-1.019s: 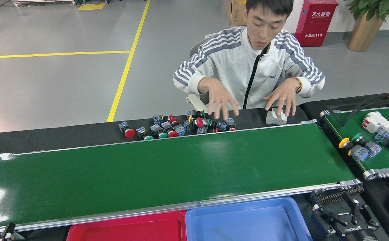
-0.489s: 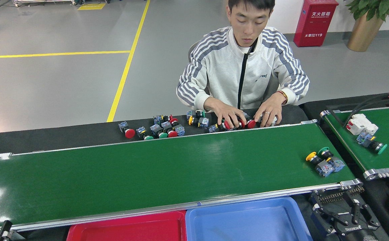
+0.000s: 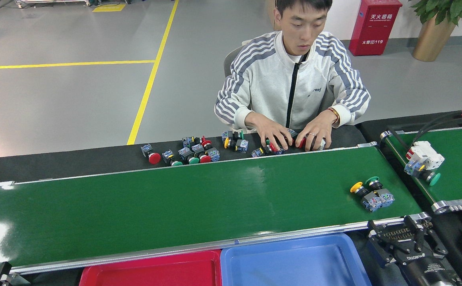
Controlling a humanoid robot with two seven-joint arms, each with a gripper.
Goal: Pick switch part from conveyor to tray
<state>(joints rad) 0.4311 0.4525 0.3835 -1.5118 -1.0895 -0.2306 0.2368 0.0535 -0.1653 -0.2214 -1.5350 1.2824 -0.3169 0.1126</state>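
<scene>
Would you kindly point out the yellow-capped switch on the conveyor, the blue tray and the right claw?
yellow-capped switch (image 3: 356, 187): head view, on its yellow cap.
blue tray (image 3: 290, 262): head view, on its bare floor.
right claw (image 3: 396, 230): head view, midway between its fingertips.

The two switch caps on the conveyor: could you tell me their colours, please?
One cap is yellow, the other cap green, on the conveyor; head view.

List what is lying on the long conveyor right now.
On the conveyor only two switch parts show, side by side near its right end: one yellow-capped, one green-capped. The rest of the belt shows bare. The person's hands cover other parts on the black ledge behind it.
</scene>
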